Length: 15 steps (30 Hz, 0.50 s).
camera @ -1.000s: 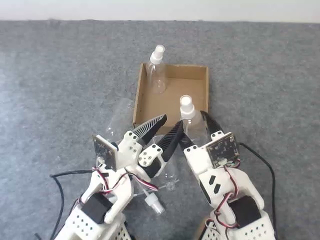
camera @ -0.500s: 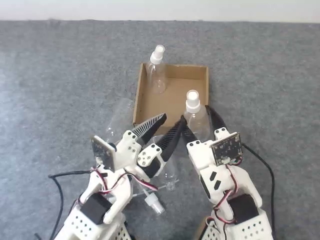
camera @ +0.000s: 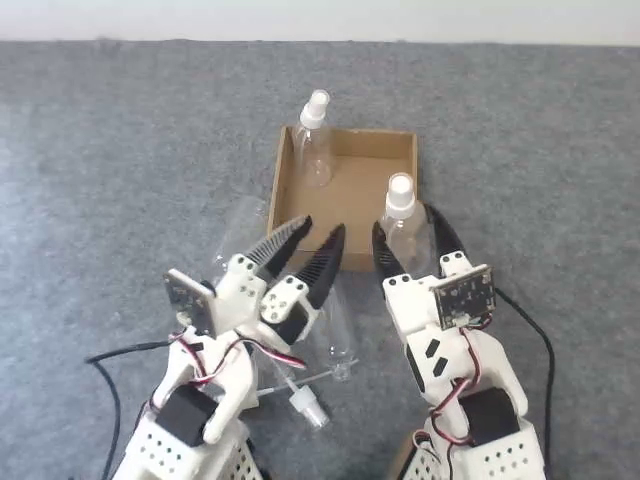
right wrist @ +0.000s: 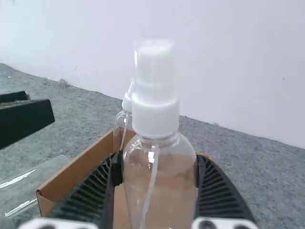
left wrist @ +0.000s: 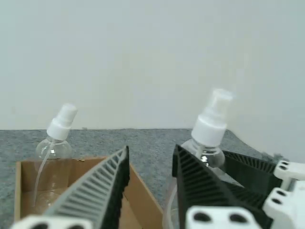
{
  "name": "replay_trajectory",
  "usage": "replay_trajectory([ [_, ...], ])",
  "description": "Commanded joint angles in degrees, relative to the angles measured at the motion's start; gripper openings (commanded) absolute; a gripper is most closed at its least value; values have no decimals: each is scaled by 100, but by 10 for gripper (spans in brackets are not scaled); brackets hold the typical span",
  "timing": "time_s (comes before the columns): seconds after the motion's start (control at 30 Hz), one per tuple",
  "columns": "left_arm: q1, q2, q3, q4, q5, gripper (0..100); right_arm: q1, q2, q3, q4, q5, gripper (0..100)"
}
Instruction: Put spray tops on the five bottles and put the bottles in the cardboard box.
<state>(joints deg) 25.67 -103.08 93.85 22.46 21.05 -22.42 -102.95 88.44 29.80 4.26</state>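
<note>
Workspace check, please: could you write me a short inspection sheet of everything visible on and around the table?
Surface: grey table, felt-like cover.
Job's things: cardboard box; capped bottle standing in its far left corner; second capped bottle at its near right corner; uncapped bottle lying left of the box; another uncapped bottle lying between the arms; loose spray top between the arm bases.
Clutter: nothing seen.
Tools: left tool open, empty; right tool shut on the second capped bottle.
Cables: black cable beside the left arm; second black cable beside the right arm.
Surroundings: plain white wall behind the table.
</note>
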Motion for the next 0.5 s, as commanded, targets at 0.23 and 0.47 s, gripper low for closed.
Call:
replay_trajectory([
  [0.23,-220,-149,-418,18,-9,133,40,-92,-105,-1525,-9,101],
  [0.47,-211,-141,-382,26,-9,133,40,-84,-158,-2158,-53,102],
])
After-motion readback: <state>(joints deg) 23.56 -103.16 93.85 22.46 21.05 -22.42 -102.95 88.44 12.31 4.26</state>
